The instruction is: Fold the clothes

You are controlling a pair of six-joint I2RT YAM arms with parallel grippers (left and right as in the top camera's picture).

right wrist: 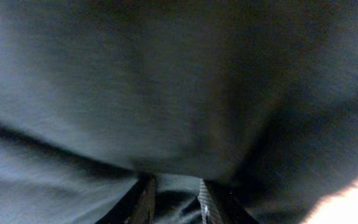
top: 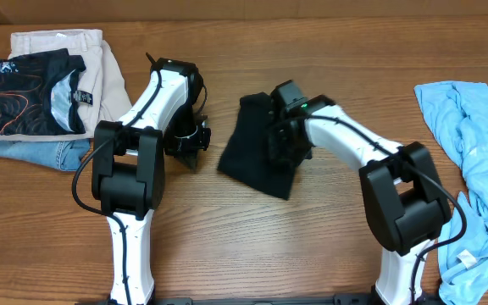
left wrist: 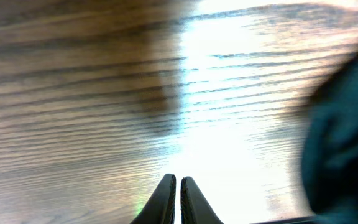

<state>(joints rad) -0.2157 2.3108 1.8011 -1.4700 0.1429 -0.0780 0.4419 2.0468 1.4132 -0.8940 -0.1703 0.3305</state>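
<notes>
The black clothes [top: 246,157] lie folded at the centre of the table [top: 337,51], long axis running top to bottom with a slight slant. The right gripper [right wrist: 175,184] is right on top of them, jaws narrowly parted around fabric. Pinched or loose? Can't tell. The left gripper [left wrist: 178,182], closed and empty, sits just left.

Evenly lit, sharp from overhead. Blown-out glare on wood table [left wrist: 73,74], smeared with blur, at left wrist. Dim and unfocused on black garment [right wrist: 166,93] at right wrist.
</notes>
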